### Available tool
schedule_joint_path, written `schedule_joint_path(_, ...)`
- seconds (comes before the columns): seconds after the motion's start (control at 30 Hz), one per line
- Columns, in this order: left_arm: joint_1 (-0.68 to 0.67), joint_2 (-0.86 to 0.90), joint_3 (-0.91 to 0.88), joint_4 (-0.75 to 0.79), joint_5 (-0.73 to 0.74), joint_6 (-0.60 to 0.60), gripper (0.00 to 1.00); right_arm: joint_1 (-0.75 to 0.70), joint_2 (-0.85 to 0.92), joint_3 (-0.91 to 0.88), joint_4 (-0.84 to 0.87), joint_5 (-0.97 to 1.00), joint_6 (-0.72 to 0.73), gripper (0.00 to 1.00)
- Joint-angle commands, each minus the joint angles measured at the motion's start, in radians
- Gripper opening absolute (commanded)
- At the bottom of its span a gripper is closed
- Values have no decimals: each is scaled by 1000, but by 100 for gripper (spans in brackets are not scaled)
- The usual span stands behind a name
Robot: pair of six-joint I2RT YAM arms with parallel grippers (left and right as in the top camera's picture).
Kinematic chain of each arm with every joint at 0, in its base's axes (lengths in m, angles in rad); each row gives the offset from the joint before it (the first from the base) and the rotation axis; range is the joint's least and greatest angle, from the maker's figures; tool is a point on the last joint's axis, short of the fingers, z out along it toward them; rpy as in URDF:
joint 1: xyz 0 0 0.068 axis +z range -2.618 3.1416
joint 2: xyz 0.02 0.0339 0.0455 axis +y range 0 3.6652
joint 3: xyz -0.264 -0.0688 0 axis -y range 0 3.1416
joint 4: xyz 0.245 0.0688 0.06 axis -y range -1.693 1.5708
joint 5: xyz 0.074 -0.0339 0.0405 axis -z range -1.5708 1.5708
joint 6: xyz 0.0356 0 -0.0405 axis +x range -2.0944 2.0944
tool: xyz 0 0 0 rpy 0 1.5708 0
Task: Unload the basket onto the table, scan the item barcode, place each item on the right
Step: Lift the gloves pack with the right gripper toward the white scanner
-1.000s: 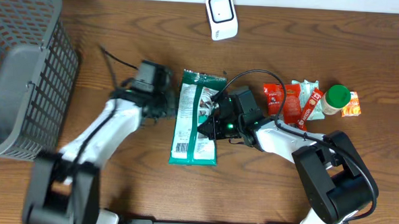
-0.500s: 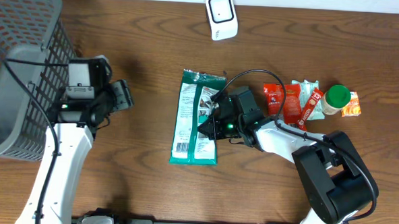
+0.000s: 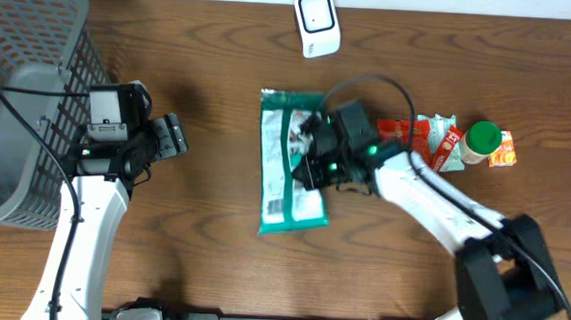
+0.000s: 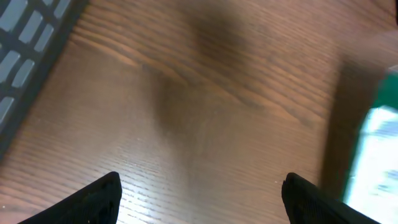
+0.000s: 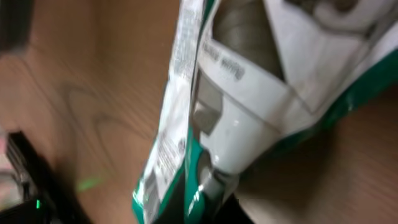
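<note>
Right gripper [image 3: 311, 161] pinching green pouch [image 3: 286, 184] at its right edge, pouch lying leftward

There is one green pouch [image 3: 282, 194], one white scanner [image 3: 317, 23], one grey basket [image 3: 30, 33] and one green-lidded jar [image 3: 480, 141].

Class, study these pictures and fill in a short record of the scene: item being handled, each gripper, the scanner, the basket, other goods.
Item: green and white packet, lying askew
Right gripper: shut on the packet's right edge
Left gripper: open, empty, above bare table
Scanner: white, at the far edge beyond the packet
Basket: grey, far left
Other goods: red sachets, green-capped bottle, right of the packet
</note>
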Motion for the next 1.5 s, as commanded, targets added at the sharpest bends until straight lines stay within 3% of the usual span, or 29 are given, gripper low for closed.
schedule_joint_path(0.0,3,-5,18,0,-9,11,83,4,-43,203,-195,157,-207,1)
schedule_joint_path(0.1,3,-5,18,0,-10,12,83,3,-43,352,-378,274,-308,1)
schedule_joint_path(0.3,3,-5,18,0,-9,12,83,6,-43,625,-580,459,-474,1)
schedule_joint_path(0.6,3,-5,18,0,-10,11,83,84,9,945,-682,809,-740,1)
schedule_joint_path(0.83,3,-5,18,0,-10,12,83,151,156,1136,-676,954,-944,1)
schedule_joint_path(1.2,3,-5,18,0,-9,11,83,135,418,1150,-315,1064,-1315,1)
schedule_joint_path(1.47,3,-5,18,0,-10,11,83,118,625,1150,148,1138,-1565,1)
